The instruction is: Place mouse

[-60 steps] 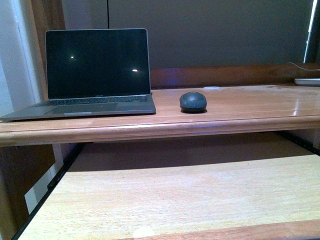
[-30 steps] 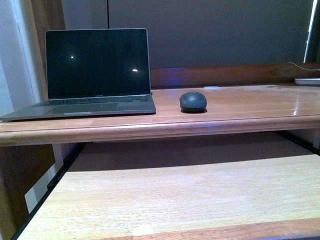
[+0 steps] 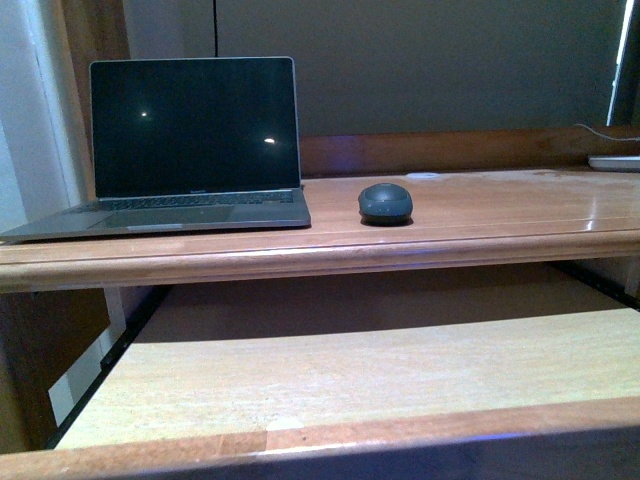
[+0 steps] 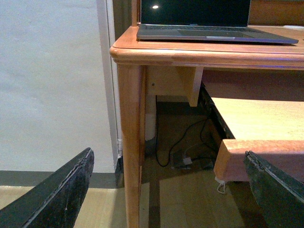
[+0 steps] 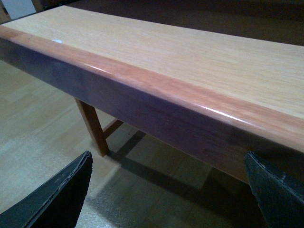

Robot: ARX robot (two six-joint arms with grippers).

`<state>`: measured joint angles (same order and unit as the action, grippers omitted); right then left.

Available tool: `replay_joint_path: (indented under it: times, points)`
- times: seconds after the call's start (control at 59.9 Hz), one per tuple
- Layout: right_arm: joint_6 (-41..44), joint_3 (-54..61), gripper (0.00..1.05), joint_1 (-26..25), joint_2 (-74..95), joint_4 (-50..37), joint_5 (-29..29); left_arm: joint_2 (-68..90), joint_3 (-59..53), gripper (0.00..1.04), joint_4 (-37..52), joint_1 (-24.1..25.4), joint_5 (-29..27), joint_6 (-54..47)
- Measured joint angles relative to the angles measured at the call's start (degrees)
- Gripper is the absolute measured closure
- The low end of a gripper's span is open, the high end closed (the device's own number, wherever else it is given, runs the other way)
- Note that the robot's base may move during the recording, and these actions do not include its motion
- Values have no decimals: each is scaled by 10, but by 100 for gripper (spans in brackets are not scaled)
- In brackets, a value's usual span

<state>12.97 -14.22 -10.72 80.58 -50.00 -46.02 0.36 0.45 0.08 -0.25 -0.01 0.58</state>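
Since the earlier frames the pull-out wooden keyboard shelf point(image 3: 340, 375) shows more of its reddish front rim in the front view; the objects on the upper surface have not shifted.

The small dark grey-black domed oval mouse point(image 3: 386, 203) rests on the glossy reddish-brown wooden tabletop point(image 3: 480, 215), just beside the right edge of the open grey laptop with dark screen point(image 3: 195, 145), not touching it.

Left gripper point(image 4: 166, 190): jaws spread wide, empty, held low near the desk's corner leg. Right gripper point(image 5: 166, 190): jaws likewise spread, empty, below the shelf's front rim. Neither is near the mouse.

Assessment: the mouse is judged light, rigid and matte, though its domed top offers poor purchase. Grasp across the flanks, low down, is advised. The polished tabletop may let it slide if nudged.
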Motion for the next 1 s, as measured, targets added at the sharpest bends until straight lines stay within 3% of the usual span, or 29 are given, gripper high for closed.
replay_joint_path:
  times: [0.167, 0.317, 0.617, 0.768, 1.001]
  points:
    - [-46, -65, 7, 118, 113, -99, 147, 0, 0, 8, 0, 0, 0, 0]
    - [-72, -150, 7, 186, 187, -113, 271, 0, 0, 8, 0, 0, 0, 0]
    - [-95, -316, 7, 239, 281, -50, 448, 0, 0, 8, 0, 0, 0, 0]
    - [-96, -338, 7, 256, 286, -18, 495, 0, 0, 8, 0, 0, 0, 0]
    - [-129, -332, 7, 245, 239, 21, 481, 0, 0, 8, 0, 0, 0, 0]
